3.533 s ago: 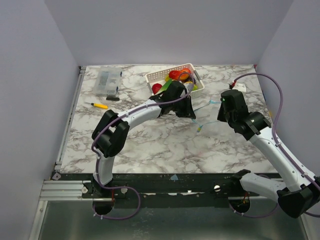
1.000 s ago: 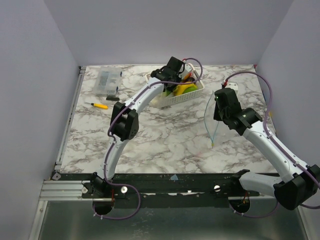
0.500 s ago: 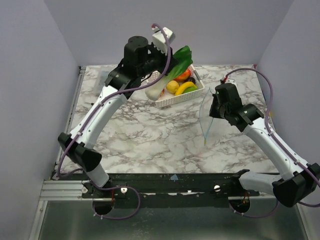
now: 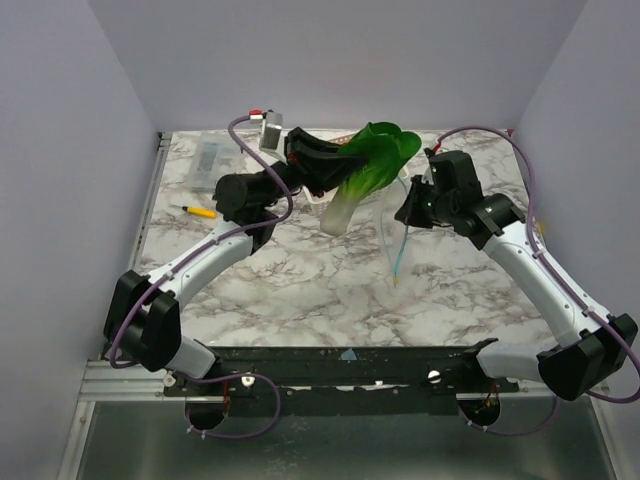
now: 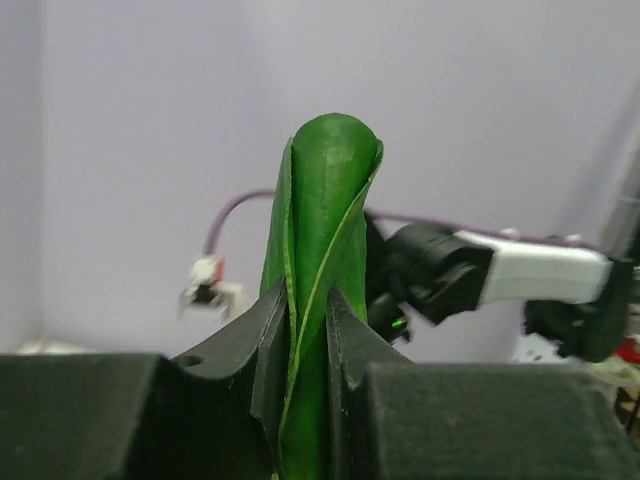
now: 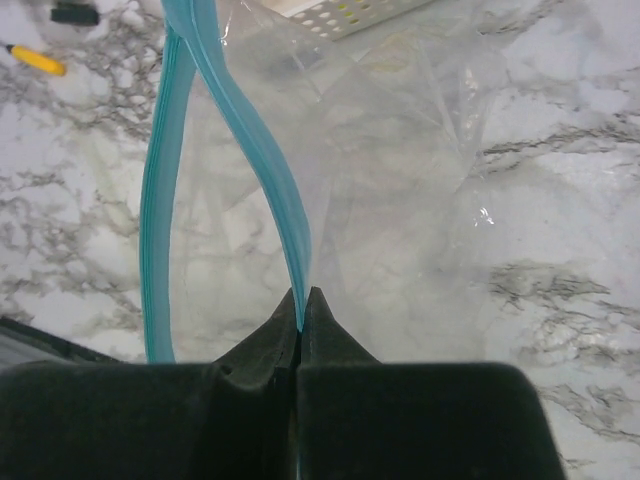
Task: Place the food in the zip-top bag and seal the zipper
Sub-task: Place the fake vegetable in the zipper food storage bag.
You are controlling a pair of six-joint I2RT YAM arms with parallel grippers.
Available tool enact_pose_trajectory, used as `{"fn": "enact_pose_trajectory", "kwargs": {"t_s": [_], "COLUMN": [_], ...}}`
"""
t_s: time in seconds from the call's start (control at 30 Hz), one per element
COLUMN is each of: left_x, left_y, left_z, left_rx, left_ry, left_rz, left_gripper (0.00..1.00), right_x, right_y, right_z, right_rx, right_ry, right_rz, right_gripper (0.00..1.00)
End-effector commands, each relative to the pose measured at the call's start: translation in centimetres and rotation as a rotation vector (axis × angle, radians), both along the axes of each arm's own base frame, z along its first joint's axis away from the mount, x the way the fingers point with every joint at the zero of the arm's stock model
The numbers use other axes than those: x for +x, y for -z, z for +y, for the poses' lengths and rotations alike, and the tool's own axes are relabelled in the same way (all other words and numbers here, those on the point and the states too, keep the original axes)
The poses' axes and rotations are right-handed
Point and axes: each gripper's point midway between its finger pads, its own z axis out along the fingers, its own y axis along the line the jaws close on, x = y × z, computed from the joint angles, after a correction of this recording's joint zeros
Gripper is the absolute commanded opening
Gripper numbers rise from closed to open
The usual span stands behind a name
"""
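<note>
My left gripper (image 4: 330,170) is shut on the green-white leek (image 4: 365,170) and holds it high above the table, leaves up and white stalk hanging down. In the left wrist view the green leaves (image 5: 318,240) stand clamped between my fingers (image 5: 262,350). My right gripper (image 4: 412,212) is shut on the zipper (image 6: 270,190) of the zip-top bag (image 6: 400,180) and holds it up in the air. The bag's mouth hangs open, its two blue-green strips parted. In the top view the bag (image 4: 395,240) hangs just right of the leek.
A white basket (image 6: 345,12) sits behind the bag, mostly hidden by the leek in the top view. A small clear box (image 4: 212,158) and a yellow-handled tool (image 4: 198,211) lie at the back left. The table (image 4: 300,290) is marbled white.
My left gripper lifted the leek out of the basket and carried it right and forward, toward the bag. My right gripper held the bag by its zipper and shifted left.
</note>
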Motion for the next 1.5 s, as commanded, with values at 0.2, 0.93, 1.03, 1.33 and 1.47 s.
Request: {"fn": "enact_pose_trajectory", "kwargs": {"t_s": [0.2, 0.93, 1.03, 1.33, 1.47], "left_x": [-12.2, -11.1, -11.0, -10.7, -11.8], "left_y": [-3.4, -2.9, -3.0, -1.8, -1.9], "left_z": [0.3, -5.4, -5.8, -6.8, -7.2], "left_rx": [-0.192, -0.124, -0.119, -0.074, -0.063], "left_ry": [0.238, 0.358, 0.377, 0.438, 0.489], "left_rz": [-0.475, -0.662, -0.664, -0.661, -0.663], "left_gripper": [0.00, 0.00, 0.00, 0.00, 0.00], "right_x": [-0.9, -2.9, -3.4, -3.7, -3.6], "right_y": [-1.9, -5.0, -5.1, -5.6, -5.3], "right_z": [3.8, 8.1, 8.5, 9.0, 9.1], "right_rx": [0.184, 0.422, 0.446, 0.479, 0.480], "right_ry": [-0.155, -0.365, -0.394, -0.427, -0.432], "right_rz": [0.045, 0.109, 0.127, 0.129, 0.135], "right_gripper": [0.01, 0.01, 0.01, 0.01, 0.01]}}
